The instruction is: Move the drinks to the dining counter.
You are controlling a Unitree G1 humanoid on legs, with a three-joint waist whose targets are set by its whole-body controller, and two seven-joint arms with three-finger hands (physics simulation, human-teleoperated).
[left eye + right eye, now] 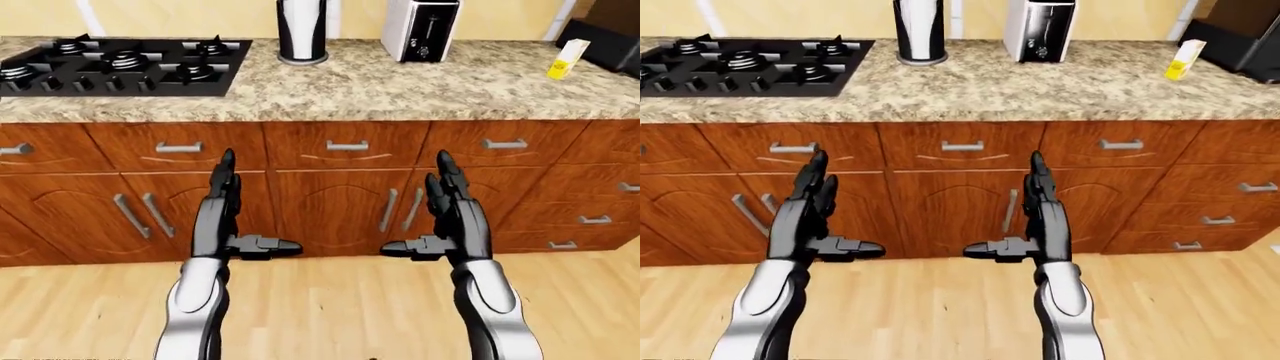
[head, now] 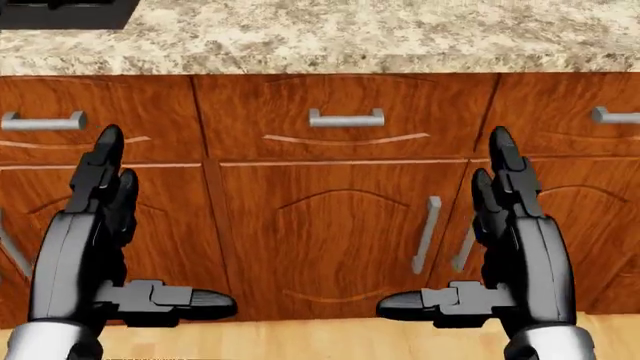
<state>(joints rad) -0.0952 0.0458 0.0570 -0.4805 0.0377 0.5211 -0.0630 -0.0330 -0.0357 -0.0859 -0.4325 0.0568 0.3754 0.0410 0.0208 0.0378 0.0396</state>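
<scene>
A small yellow drink carton [image 1: 568, 58] stands upright on the speckled granite counter [image 1: 400, 88], at the far right of the left-eye view. Both of my black hands are raised over the floor below the counter, palms facing each other, with the wooden cabinet doors behind them. My left hand [image 1: 252, 210] is open, fingers pointing up and thumb pointing inward, holding nothing. My right hand [image 1: 420, 208] mirrors it, open and empty. The carton lies well up and to the right of my right hand. The head view shows both hands, the cabinets, the floor, the counter and a corner of the hob.
A black gas hob [image 1: 120, 64] sits at the counter's left. A black-and-white cylinder [image 1: 302, 30] and a white appliance [image 1: 420, 28] stand along the top edge, and a dark appliance [image 1: 605, 43] beside the carton. Drawers and doors with metal handles [image 2: 345, 118] face me above the wooden floor [image 1: 330, 300].
</scene>
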